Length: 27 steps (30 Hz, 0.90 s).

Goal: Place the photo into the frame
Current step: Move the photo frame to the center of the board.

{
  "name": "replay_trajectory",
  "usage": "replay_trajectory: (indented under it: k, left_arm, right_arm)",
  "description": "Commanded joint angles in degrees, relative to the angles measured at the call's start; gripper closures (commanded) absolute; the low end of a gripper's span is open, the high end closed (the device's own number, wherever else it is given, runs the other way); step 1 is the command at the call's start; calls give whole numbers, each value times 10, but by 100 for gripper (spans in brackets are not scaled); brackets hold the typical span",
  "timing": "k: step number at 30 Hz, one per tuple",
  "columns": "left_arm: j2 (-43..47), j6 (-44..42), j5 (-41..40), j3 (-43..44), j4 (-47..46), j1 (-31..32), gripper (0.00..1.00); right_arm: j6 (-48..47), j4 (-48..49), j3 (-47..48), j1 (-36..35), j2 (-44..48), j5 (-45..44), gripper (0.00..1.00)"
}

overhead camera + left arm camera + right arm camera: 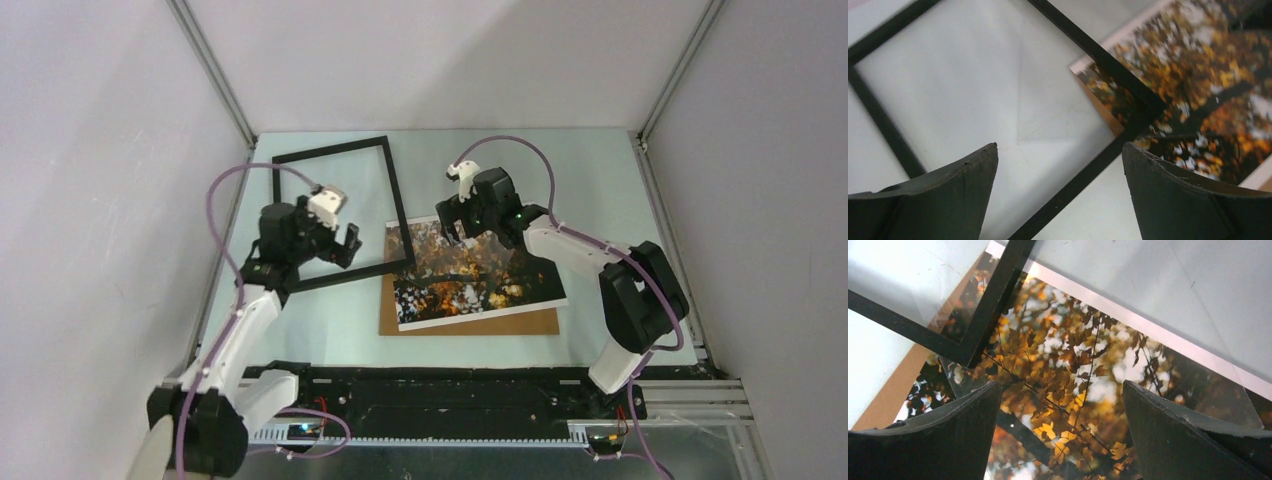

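Clearly little is done: the glossy rectangular print of orange autumn trees [470, 280] lies face up on a brown backing board [470, 323]. It is outside the thin black rectangular frame [330, 150], whose corner overlaps it. The left end effector [345, 248] and the right end effector [450, 225] hover released, grasping nothing.

No legible text, label, brand, number or sign in any view, the photo [1088, 340] under the right gripper [1059, 384] jaws showing only leaves and branches, the frame [1098, 52] ahead of the left gripper [1059, 145] jaws unmarked, brown backing board [500, 326] plain
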<state>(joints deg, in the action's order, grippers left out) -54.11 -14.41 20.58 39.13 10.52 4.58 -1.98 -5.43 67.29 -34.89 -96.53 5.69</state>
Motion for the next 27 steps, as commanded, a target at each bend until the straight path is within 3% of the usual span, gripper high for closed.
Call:
replay_trajectory:
  k: [1, 8, 15, 21, 27]
  left_arm:
    - [-83, -114, -21, 47, 64, 85, 2]
    - [-215, -164, -49, 97, 105, 176, 2]
    - [-297, -185, -96, 112, 112, 219, 5]
    - [-351, -201, -117, 126, 120, 231, 16]
    - [-376, -207, -128, 125, 123, 233, 34]
  right_arm:
    - [5, -23, 28, 23, 6, 14, 6]
    - [1, -94, 28, 95, 26, 64, 10]
    - [-16, -138, 11, 121, 48, 89, 13]
    - [-23, -137, -1, 123, 51, 82, 13]
    - [-39, -135, -1, 126, 38, 77, 14]
